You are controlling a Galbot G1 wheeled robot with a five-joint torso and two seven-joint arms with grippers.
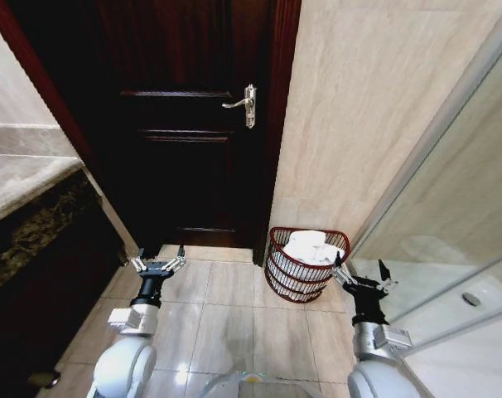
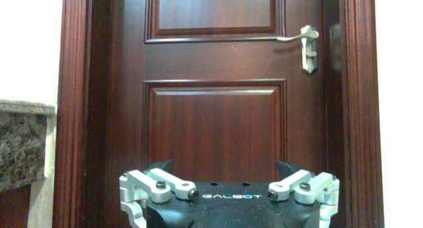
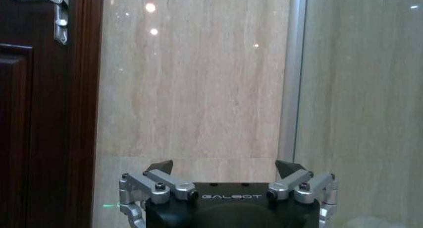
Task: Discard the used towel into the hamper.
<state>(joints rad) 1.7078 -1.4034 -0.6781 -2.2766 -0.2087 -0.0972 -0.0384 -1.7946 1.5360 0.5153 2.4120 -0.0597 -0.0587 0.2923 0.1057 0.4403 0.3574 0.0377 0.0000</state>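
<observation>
The hamper [image 1: 277,274], a small reddish-brown wire basket, stands on the tiled floor against the beige wall, right of the door. A white towel [image 1: 311,246] lies bunched inside it, up to the rim. My left gripper [image 1: 159,259] hangs open and empty above the floor in front of the door, well left of the hamper. Just right of the hamper my right gripper [image 1: 363,274] is held open with nothing in it. In the left wrist view the left gripper [image 2: 225,167] faces the door; in the right wrist view the right gripper [image 3: 225,166] faces the wall.
A dark wooden door [image 1: 185,124] with a silver lever handle [image 1: 241,104] is shut ahead. A stone counter [image 1: 23,178] over a dark cabinet runs along the left. A glass shower partition [image 1: 450,224] with a metal frame closes the right side. Beige floor tiles [image 1: 234,323] lie between.
</observation>
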